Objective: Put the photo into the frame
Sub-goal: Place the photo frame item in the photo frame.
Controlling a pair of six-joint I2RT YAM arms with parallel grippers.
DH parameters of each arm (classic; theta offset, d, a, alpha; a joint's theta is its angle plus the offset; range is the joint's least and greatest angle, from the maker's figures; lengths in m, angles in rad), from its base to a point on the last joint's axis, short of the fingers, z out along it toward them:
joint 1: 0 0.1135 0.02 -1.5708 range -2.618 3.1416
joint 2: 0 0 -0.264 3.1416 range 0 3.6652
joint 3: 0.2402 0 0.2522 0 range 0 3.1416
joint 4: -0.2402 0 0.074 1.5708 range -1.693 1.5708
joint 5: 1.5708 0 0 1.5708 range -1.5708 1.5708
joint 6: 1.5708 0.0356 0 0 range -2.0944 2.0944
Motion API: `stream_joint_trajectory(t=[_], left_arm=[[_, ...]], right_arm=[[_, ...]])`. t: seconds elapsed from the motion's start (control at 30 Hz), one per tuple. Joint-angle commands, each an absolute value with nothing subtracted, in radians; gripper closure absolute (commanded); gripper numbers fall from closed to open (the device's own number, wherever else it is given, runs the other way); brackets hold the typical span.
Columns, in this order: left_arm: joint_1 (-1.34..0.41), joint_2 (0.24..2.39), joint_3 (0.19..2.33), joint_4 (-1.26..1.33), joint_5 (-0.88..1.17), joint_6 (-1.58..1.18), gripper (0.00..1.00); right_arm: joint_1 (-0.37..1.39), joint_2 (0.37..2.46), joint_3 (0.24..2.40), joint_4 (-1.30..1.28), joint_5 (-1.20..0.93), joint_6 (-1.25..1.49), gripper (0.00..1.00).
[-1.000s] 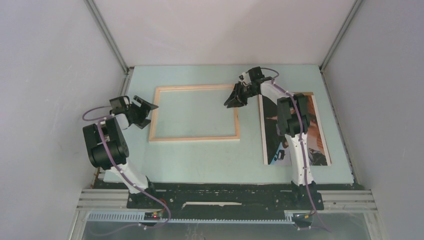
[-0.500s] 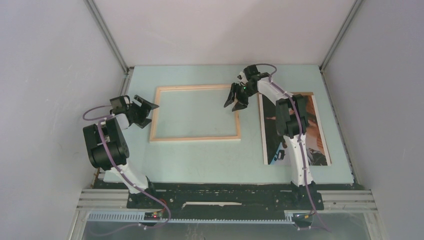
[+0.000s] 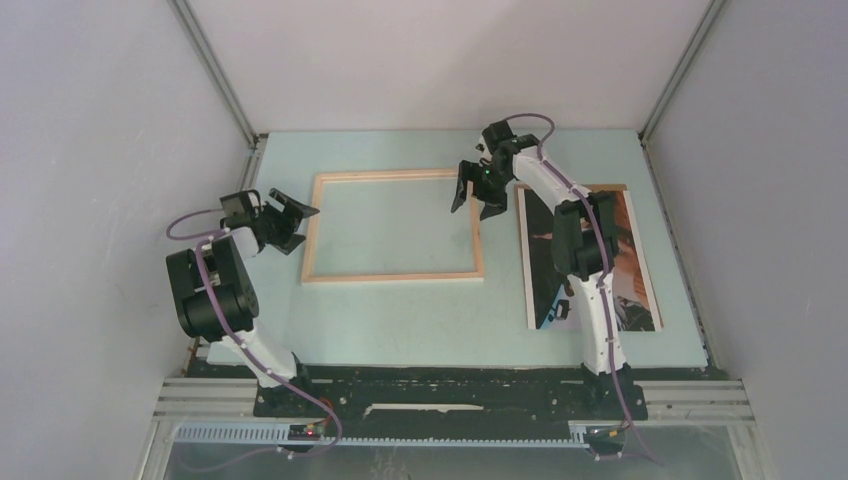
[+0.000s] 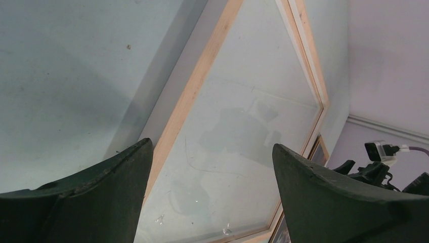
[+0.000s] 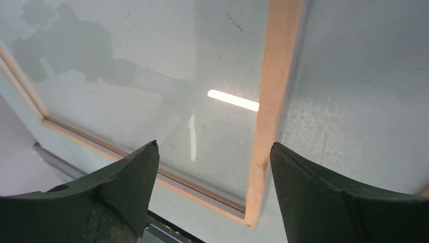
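Note:
The frame (image 3: 311, 230), thin pale wood, lies flat on the pale green table left of centre. The photo (image 3: 637, 262), dark with orange tones, lies flat at the right, partly hidden under my right arm. My right gripper (image 3: 474, 192) hovers open over the frame's far right corner; in the right wrist view its jaws (image 5: 215, 152) straddle the frame's rail (image 5: 275, 76) without touching it. Beside the frame's left side, my left gripper (image 3: 292, 222) is open and holds nothing. The left wrist view looks between its jaws (image 4: 212, 152) along the frame's rail (image 4: 195, 88).
Grey walls with metal corner posts (image 3: 215, 75) close in the table (image 3: 420, 320) on three sides. A black rail (image 3: 450, 395) carrying both arm bases runs along the near edge. The right arm's links (image 3: 585, 250) cross over the photo.
My right gripper's jaws have spread from nearly shut to wide open, and it has drawn back slightly toward the far wall. The left arm has not moved.

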State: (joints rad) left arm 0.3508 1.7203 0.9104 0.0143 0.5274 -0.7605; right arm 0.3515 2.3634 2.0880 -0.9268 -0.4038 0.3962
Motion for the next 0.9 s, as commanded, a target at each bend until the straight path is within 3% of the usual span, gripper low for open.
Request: stream_joint_trajectory(t=[0.0, 0.2, 0.5, 0.87], left_arm=[[0.343, 1.673, 0.886, 0.026, 0.554, -0.768, 0.09], [0.335, 1.658, 0.904, -0.016, 0.531, -0.738, 0.09], [0.323, 1.565, 0.979, -0.171, 0.398, -0.601, 0.09], [0.237, 1.389, 1.006, -0.201, 0.393, -0.544, 0.04]], right_arm=[[0.374, 2.269, 2.134, -1.003, -0.258, 0.348, 0.11], [0.359, 2.181, 2.065, -1.0, -0.249, 0.326, 0.11], [0.299, 1.957, 1.619, -0.701, -0.466, 0.339, 0.13], [0.206, 1.592, 1.187, -0.589, -0.47, 0.352, 0.1]])
